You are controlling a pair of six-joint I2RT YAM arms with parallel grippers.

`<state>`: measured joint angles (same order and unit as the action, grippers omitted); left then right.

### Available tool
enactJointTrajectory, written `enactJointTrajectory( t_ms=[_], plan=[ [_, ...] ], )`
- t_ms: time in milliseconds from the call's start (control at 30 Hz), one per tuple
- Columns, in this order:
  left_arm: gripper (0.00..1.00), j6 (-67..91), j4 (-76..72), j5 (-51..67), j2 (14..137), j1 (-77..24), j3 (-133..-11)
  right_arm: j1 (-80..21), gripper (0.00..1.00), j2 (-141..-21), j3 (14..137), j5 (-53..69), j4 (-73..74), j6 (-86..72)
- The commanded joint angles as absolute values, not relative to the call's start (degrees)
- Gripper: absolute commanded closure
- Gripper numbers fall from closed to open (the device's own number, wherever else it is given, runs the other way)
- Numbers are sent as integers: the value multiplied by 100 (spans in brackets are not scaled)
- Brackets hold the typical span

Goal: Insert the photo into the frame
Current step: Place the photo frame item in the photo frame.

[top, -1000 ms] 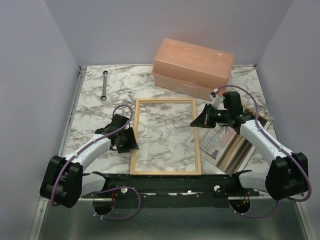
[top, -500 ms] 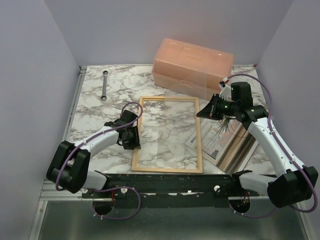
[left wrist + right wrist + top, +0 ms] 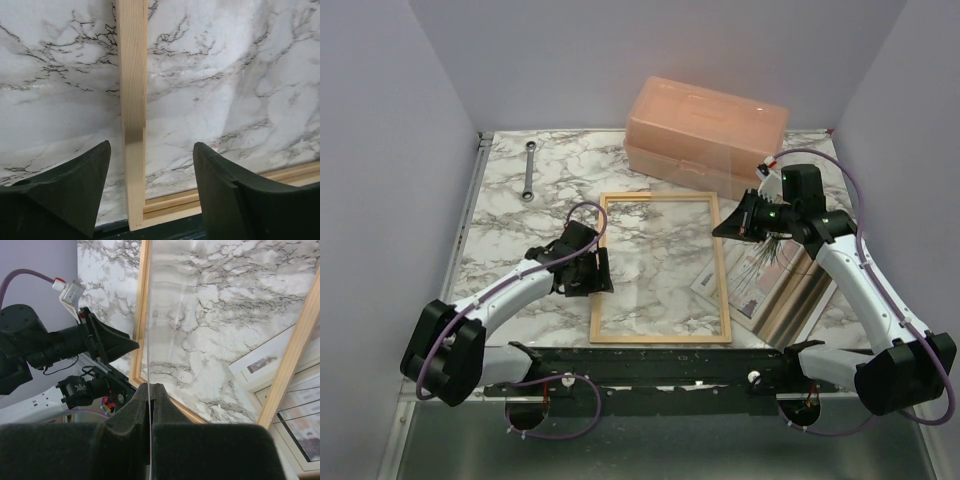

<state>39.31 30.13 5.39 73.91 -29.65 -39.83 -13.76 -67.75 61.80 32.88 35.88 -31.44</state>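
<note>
The light-wood frame (image 3: 655, 197) lies flat mid-table, marble showing through it. My left gripper (image 3: 592, 272) is open and straddles the frame's left rail (image 3: 132, 75) near its near corner, the rail closer to the left finger (image 3: 75, 190). My right gripper (image 3: 722, 228) hovers over the frame's right rail (image 3: 295, 340), shut on a thin sheet (image 3: 149, 340) seen edge-on as a white line; I cannot tell what it is. A print with spindly plant stems, the photo (image 3: 772, 252), shows below that gripper's body on the pile right of the frame.
A peach plastic box (image 3: 705, 135) stands at the back, close behind the right gripper. A wrench (image 3: 529, 170) lies at the back left. A pile of white paper and a brown panel (image 3: 800, 300) sits right of the frame. Walls enclose both sides.
The right gripper rose from the pile and moved back toward the box. The left gripper moved right with the frame, which shifted slightly right; its jaws narrowed, then reopened.
</note>
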Motion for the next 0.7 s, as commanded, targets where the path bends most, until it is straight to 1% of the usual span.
enactJointTrajectory(
  t_ms=[0, 100, 167, 300, 433, 567, 667],
  plan=[
    [27, 3957, 3013, 723, 6777, -2740, -3750, -1361, 99, -6767, 6408, 3816, 3390, -3160],
    [26, 3892, 2968, 874, 6504, -2453, -3538, -1362, 100, -6744, 6398, 3982, 3272, -3224],
    [29, 3838, 2968, 922, 6344, -2280, -3410, -1361, 100, -6750, 6383, 4102, 3198, -3275],
    [39, 3761, 2977, 902, 6211, -2045, -3201, -1362, 100, -6727, 6329, 4391, 2984, -3429],
    [53, 3781, 2892, 923, 6371, -2030, -3162, -1361, 100, -6749, 6221, 4762, 2708, -3604],
    [60, 3753, 2785, 941, 6612, -2030, -3140, -1363, 100, -6759, 6043, 4972, 2440, -3781],
    [61, 3744, 2697, 964, 6678, -2030, -3082, -1359, 100, -6757, 5734, 5092, 2080, -3989]
  ],
)
